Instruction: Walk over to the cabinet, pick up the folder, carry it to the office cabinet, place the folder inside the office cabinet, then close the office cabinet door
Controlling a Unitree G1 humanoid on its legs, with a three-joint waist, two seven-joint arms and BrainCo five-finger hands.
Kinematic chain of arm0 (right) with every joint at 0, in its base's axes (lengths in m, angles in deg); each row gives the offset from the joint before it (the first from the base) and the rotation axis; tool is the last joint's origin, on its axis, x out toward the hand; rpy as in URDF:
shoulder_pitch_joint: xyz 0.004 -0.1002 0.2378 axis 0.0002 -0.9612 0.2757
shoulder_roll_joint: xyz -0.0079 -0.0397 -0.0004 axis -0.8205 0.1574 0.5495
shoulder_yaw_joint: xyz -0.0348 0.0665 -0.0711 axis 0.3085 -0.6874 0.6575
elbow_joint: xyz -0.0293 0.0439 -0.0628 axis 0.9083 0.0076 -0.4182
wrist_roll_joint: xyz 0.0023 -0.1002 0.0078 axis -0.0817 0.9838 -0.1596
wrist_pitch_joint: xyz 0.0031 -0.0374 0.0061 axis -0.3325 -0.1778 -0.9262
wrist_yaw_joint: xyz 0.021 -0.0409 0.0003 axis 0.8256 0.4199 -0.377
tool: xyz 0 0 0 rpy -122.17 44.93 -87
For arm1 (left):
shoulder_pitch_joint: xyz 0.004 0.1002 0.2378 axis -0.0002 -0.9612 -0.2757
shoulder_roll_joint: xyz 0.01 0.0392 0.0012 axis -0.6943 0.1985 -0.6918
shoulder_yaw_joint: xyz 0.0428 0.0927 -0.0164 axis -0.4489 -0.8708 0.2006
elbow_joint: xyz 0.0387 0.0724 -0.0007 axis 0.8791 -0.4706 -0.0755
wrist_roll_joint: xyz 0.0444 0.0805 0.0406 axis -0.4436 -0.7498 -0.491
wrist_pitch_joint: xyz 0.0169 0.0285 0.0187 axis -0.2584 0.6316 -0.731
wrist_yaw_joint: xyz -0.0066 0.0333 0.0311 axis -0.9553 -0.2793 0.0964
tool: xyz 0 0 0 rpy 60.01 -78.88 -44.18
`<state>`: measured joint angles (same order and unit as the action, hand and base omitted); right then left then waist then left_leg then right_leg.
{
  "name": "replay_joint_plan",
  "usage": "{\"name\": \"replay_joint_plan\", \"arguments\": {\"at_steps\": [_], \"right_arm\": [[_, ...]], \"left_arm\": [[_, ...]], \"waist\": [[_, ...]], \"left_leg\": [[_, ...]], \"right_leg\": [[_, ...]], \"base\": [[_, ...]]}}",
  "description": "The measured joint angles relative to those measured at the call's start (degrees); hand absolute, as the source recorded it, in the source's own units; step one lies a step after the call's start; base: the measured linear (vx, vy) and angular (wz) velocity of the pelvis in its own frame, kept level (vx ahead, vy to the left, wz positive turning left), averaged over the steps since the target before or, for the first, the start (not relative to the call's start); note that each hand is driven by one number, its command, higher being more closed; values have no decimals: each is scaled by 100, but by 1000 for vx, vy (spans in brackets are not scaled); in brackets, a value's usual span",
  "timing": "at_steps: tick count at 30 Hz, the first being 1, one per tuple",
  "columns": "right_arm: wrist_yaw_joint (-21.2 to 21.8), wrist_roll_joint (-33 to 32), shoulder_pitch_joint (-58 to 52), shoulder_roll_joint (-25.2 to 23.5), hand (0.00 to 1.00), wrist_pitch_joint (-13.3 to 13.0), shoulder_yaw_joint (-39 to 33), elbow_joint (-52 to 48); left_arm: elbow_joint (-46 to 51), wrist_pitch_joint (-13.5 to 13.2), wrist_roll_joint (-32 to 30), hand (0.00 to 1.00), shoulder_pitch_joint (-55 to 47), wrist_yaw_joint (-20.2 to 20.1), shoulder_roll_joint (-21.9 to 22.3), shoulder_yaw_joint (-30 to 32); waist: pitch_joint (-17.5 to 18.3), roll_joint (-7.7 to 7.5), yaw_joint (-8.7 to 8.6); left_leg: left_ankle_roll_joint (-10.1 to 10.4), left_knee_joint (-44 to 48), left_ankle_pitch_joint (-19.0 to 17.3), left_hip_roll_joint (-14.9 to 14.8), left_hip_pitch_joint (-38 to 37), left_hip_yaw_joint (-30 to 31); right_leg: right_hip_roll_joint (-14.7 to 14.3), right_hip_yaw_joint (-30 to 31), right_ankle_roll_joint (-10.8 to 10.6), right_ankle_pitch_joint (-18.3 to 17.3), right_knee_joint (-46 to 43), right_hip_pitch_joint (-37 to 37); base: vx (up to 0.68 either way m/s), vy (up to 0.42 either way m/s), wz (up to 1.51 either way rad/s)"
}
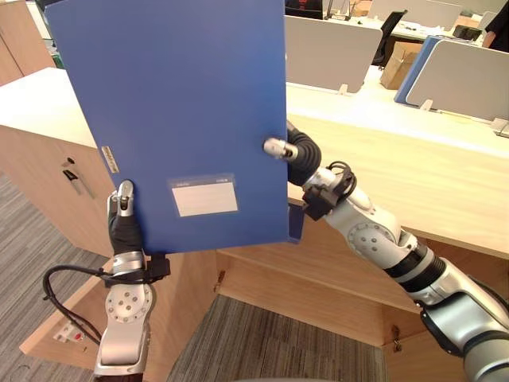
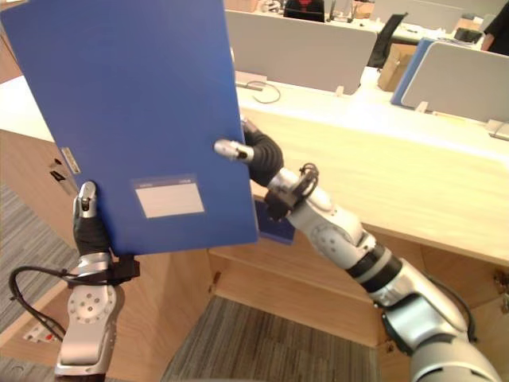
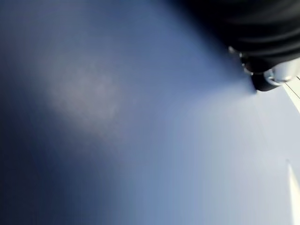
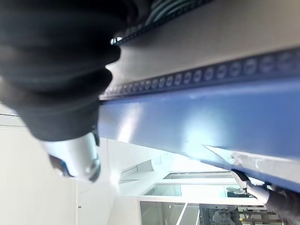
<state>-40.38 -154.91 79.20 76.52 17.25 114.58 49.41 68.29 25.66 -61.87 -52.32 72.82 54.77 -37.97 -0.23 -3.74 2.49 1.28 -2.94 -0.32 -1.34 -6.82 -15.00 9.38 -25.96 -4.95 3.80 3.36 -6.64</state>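
A large blue folder (image 1: 175, 103) with a white label (image 1: 204, 196) is held upright in front of me, above a light wooden cabinet (image 1: 398, 175). My left hand (image 1: 124, 208) grips its lower left corner, thumb on the front face. My right hand (image 1: 296, 155) is closing on the right edge at mid height, its thumb laid over the front and its fingers hidden behind. The left wrist view has the folder's blue face (image 3: 117, 117) beside the hand's dark cover (image 3: 262, 28). In the right wrist view the folder's edge (image 4: 211, 122) runs past the right hand's thumb (image 4: 77, 157).
A wooden door panel (image 1: 60, 322) stands swung out low on the left, below the folder. Another cabinet front with a handle (image 1: 73, 173) is at the left. Grey desk partitions (image 1: 330, 52) and a cardboard box (image 1: 400, 62) stand behind the countertop. Grey carpet (image 1: 262, 342) lies below.
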Motion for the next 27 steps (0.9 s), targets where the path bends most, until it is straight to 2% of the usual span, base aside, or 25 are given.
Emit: {"name": "replay_joint_plan", "arguments": {"at_steps": [6,8,10,11,13,15,17,19,22,25,27], "right_arm": [[-92,427,224,112,100,62,110,136],[-104,603,292,268,100,107,245,173],[-108,639,305,598,100,291,471,190],[-107,639,303,634,100,313,494,190],[-103,653,225,824,100,506,697,186],[-63,779,3,966,100,589,721,175],[11,890,-320,1036,100,711,720,149],[41,1149,-569,1075,100,729,691,101],[138,1616,-1064,1097,100,726,347,-154],[208,1958,-1704,1123,100,726,-170,-250],[278,2146,-2340,1107,100,723,-840,-303]], "left_arm": [[-144,-2,44,0,-271,-23,-195,-406],[-321,-8,411,0,-438,-187,-297,-690],[-579,0,1012,0,-811,-620,-386,-1179],[-616,2,1100,0,-850,-678,-388,-1226],[-977,42,1611,0,-1026,-1076,-435,-1581],[-1334,62,1866,0,-1040,-1393,-502,-1835],[-1860,55,2190,0,-1010,-1811,-555,-1969],[-2243,61,2385,0,-984,-2059,-566,-1990],[-2636,46,2705,0,-930,-2316,-556,-2077],[-3453,1,2970,0,-730,-2533,-436,-2059],[-4293,113,3262,0,-661,-2563,-70,-1720]], "waist": [[124,44,-16],[161,64,-29],[165,64,-41],[165,64,-46],[165,64,-82],[165,63,-85],[166,62,-131],[166,62,-167],[165,62,-212],[160,62,-208],[157,65,-220]], "left_leg": [[9,5,5,-2,80,-1],[10,4,4,-1,79,-1],[10,3,3,1,81,-1],[10,2,3,2,81,-1],[10,3,4,1,85,-2],[10,3,4,1,87,-7],[10,3,4,2,86,-35],[10,3,4,2,86,-63],[8,3,-1,1,84,-80],[0,3,-9,0,91,-85],[-7,2,-21,5,108,-109]], "right_leg": [[2,0,6,4,-9,85],[4,0,6,5,-10,85],[8,0,6,4,-19,91],[8,1,6,4,-20,92],[8,2,6,4,-31,105],[11,10,6,4,-47,120],[11,50,6,4,-58,140],[11,85,6,4,-66,160],[9,105,5,4,-69,172],[10,111,6,4,-69,203],[14,138,6,4,-73,261]], "base": [[0,0,0],[0,0,0],[-16,-4,0],[-43,-9,-1],[-41,-9,-1],[-39,-7,-3],[-34,-4,-8],[-27,-5,-8],[-12,-4,-3],[-14,-2,-1],[-37,-3,-6]]}}
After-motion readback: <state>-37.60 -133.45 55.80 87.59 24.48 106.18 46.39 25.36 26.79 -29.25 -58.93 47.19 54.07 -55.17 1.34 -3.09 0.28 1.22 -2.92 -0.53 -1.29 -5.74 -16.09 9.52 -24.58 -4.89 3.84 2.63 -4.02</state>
